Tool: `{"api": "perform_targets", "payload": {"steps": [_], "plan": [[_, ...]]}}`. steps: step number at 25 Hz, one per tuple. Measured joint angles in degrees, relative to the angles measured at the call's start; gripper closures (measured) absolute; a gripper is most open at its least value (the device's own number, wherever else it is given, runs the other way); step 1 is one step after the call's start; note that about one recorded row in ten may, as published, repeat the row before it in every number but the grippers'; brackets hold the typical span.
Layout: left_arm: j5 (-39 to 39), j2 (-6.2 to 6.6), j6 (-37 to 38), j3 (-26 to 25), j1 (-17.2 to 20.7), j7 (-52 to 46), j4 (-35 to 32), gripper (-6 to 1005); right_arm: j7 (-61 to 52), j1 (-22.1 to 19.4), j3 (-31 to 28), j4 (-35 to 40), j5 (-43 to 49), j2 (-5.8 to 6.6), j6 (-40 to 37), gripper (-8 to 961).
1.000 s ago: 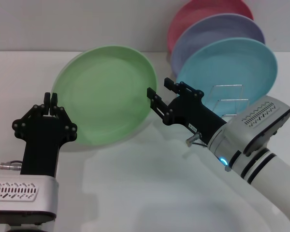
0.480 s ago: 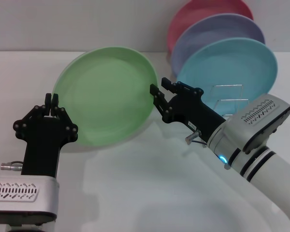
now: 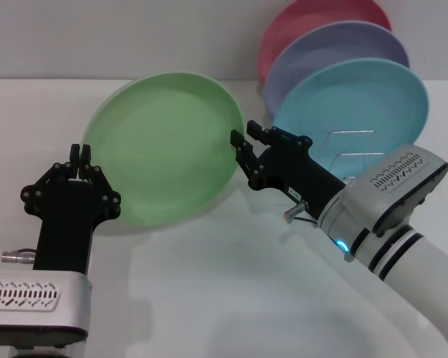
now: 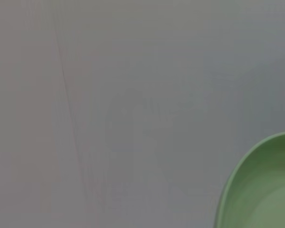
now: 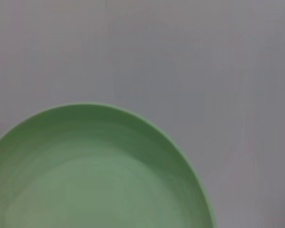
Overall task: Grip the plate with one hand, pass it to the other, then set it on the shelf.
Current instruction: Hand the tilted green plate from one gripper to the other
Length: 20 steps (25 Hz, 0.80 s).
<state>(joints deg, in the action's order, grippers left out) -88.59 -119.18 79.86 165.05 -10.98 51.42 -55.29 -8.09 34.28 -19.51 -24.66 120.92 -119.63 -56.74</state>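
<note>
The light green plate (image 3: 164, 145) is held tilted up above the white table, its face toward me. My left gripper (image 3: 78, 158) is shut on its lower left rim. My right gripper (image 3: 247, 139), on the arm with the blue light, is partly open at the plate's right rim, with its fingers on either side of the edge. The plate fills the lower part of the right wrist view (image 5: 95, 180), and a piece of its rim (image 4: 261, 190) shows in the left wrist view. The wire shelf (image 3: 352, 155) stands behind the right gripper.
A turquoise plate (image 3: 358, 101), a lavender plate (image 3: 336, 48) and a pink plate (image 3: 313, 19) stand upright in the shelf at the back right. White table (image 3: 224, 298) spreads in front between the arms.
My right gripper has closed partway at the plate's right rim. The left gripper and plate have hardly moved.
</note>
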Motion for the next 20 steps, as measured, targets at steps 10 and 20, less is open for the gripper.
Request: {"api": "perform_targets", "payload": {"steps": [10, 20], "plan": [[0.1, 0.0, -0.1, 0.1, 0.0, 0.0, 0.0, 956, -1.0, 0.1, -0.1, -0.7, 0.0, -0.07, 0.1, 739], [0.7, 0.0, -0.1, 0.1, 0.1, 0.0, 0.0, 955, -1.4, 0.1, -0.8, -0.6, -0.1, -0.07, 0.1, 766]]}}
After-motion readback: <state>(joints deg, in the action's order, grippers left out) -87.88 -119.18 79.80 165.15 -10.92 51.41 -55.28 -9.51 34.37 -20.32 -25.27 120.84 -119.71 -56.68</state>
